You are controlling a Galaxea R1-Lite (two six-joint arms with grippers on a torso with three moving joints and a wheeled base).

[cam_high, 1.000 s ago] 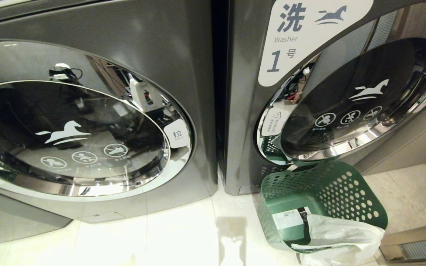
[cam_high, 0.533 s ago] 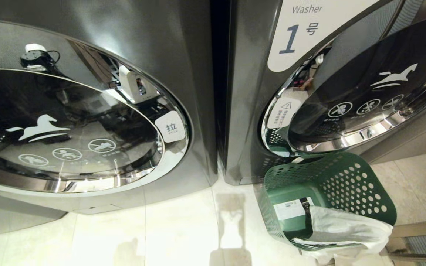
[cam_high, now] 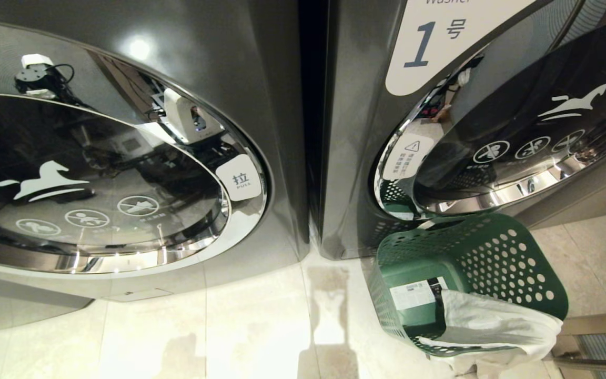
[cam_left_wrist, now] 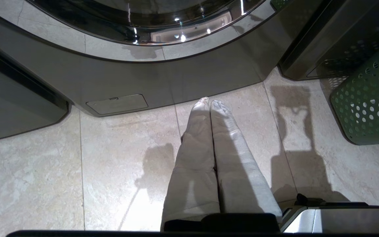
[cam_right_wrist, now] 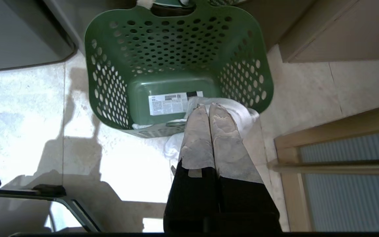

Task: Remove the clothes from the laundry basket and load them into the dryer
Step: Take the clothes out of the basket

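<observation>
2 grey front-loading machines stand side by side on the pale tiled floor point(cam_high: 261, 326): the left machine point(cam_high: 124, 158) with its round door shut, the right machine point(cam_high: 355, 131) (labelled with a 1) with its door point(cam_high: 534, 137) shut too, above the green laundry basket point(cam_high: 492, 263). White clothes point(cam_high: 497, 326) lie in the basket, draped over its near rim. The right gripper point(cam_right_wrist: 208, 106) hangs over those clothes, fingers pressed together, holding nothing. The left gripper point(cam_left_wrist: 208, 101) points at bare tile, likewise closed.
</observation>
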